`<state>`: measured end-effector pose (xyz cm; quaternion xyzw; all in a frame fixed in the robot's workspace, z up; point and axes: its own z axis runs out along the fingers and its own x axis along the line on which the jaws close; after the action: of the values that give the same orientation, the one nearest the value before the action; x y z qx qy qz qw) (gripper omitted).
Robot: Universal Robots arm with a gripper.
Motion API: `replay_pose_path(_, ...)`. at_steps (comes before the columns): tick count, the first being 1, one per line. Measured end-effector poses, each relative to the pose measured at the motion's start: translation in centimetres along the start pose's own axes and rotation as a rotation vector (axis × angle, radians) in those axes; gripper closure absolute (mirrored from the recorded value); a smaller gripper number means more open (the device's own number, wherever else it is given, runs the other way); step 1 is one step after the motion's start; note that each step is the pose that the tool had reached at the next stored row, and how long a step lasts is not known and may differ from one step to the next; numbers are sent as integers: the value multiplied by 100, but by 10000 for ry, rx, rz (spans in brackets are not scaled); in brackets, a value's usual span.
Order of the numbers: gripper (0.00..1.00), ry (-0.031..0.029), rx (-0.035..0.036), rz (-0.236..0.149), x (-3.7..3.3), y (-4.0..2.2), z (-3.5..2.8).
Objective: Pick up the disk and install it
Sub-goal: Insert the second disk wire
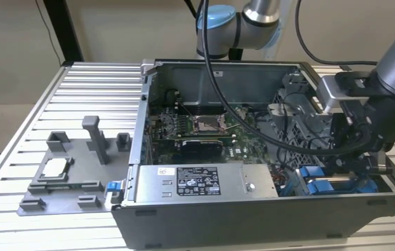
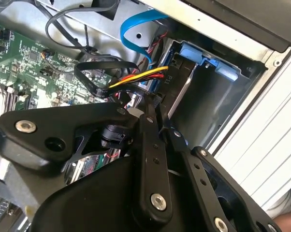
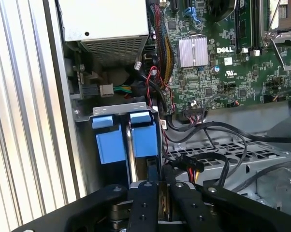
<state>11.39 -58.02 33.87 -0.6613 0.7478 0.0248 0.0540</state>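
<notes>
The claw (image 1: 347, 157) hung inside the open case (image 1: 253, 219), low in the corner nearest the tabletop's (image 1: 15, 230) front edge on the exterior view's right. In both wrist views its two black fingers (image 3: 144, 205) lay close together, clenched on the thin edge of the disk (image 2: 177, 89), which stood on edge in the drive bay. The disk's long axis ran level along the bay, its flat faces vertical and one narrow edge pointing up toward the claw. Blue bracket tabs (image 3: 132, 136) flanked it in the first wrist view, and a blue bracket end (image 2: 203, 60) capped its far end in the second wrist view. The bay sat just beside the power supply (image 1: 197, 180), which lay along the case's front wall. The motherboard (image 1: 197, 128) filled the case floor behind. A grey fixture (image 1: 68, 175) rested on the tabletop, right beside the case, toward the exterior view's left.
</notes>
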Motion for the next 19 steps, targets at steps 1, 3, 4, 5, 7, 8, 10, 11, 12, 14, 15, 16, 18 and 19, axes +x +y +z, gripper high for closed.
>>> replay_pose_path(1, 100, -1, 0, -1, 0, 0, 1)
replay_pose_path(3, 100, -9, -1, -2, 1, 0, 3)
replay_pose_path(4, 100, -14, -2, -1, 2, 0, 3)
replay_pose_path(5, 100, -20, -3, -1, 2, 0, 3)
replay_pose_path(7, 100, -32, -4, -1, 7, -1, 3)
replay_pose_path(8, 100, -40, -5, -1, 11, -1, 2)
replay_pose_path(10, 100, -62, -8, 1, 21, -2, 1)
replay_pose_path(11, 100, -73, -9, 1, 26, -3, 0)
replay_pose_path(12, 100, -82, -10, 2, 31, -4, 0)
replay_pose_path(14, 100, -99, -12, 3, 36, -4, -1)
replay_pose_path(15, 100, -100, -12, 3, 36, -4, 0)
replay_pose_path(16, 100, -99, -13, 2, 36, -5, -1)
replay_pose_path(18, 100, -101, -12, 3, 37, -4, 0)
replay_pose_path(19, 100, -110, -13, 3, 38, -5, 0)
